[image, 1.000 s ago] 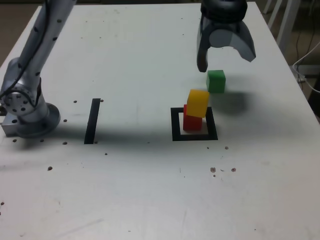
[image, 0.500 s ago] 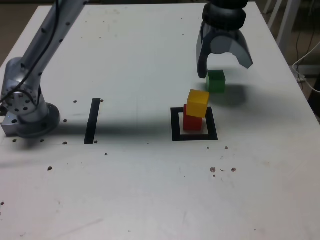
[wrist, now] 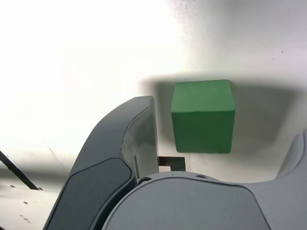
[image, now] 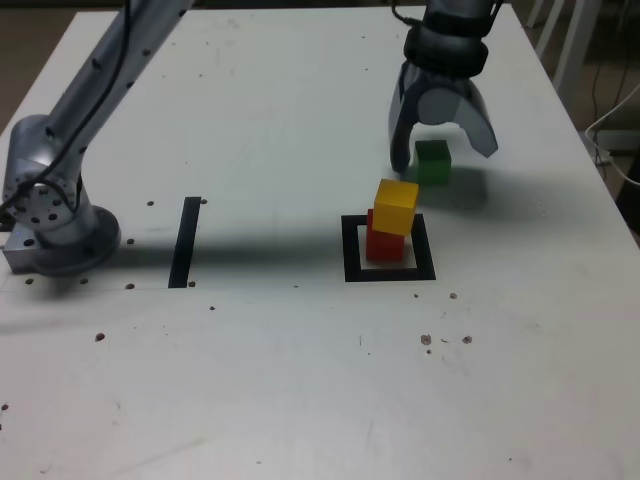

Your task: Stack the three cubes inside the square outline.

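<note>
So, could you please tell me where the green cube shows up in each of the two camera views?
Exterior view: the green cube sits on the table beyond the square outline, toward the exterior view's right, under the open gripper.
Wrist view: the green cube fills the middle, between the fingers.
Shared landmark: the gripper straddling it.

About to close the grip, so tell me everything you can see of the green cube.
The green cube is a small, matte, solid-colour block with sharp edges and no markings. It sits flat and upright on the white table, alone, outside the square outline. The open gripper straddles it; in the wrist view a gap shows beside one finger, so nothing grips it.
</note>
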